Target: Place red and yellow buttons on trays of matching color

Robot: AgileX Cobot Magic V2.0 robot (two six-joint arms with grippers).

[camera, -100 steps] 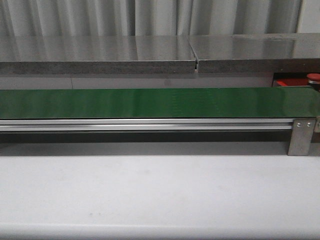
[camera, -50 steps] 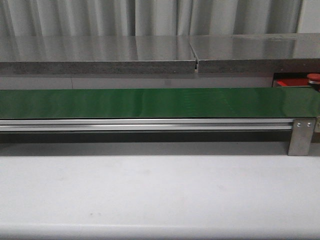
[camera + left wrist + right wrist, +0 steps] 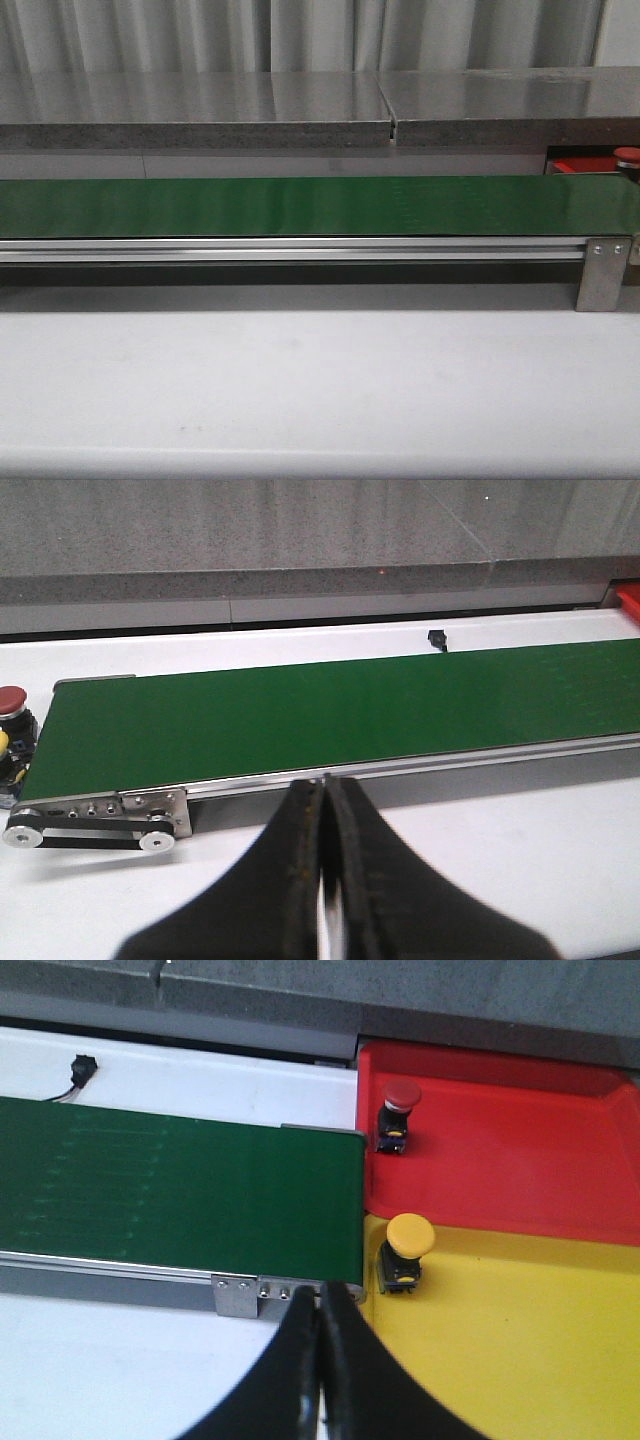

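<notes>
In the right wrist view a red button [image 3: 402, 1095] stands upright on the red tray [image 3: 520, 1160], near the tray's corner by the belt's end. A yellow button [image 3: 409, 1235] stands on the yellow tray [image 3: 530, 1350] beside it. My right gripper [image 3: 322, 1295] is shut and empty, in front of the belt's end bracket. My left gripper [image 3: 326, 785] is shut and empty, in front of the belt's rail. Another red-capped button [image 3: 10, 700] sits off the belt's other end. The front view shows the red tray [image 3: 580, 165] and the red button [image 3: 627, 155] at far right, and no gripper.
The long dark green belt [image 3: 300, 205] runs across the table on an aluminium rail [image 3: 300, 250], with nothing on it. A small black part [image 3: 436, 639] sits behind the belt. A grey stone ledge [image 3: 200, 110] runs along the back. White tabletop lies in front.
</notes>
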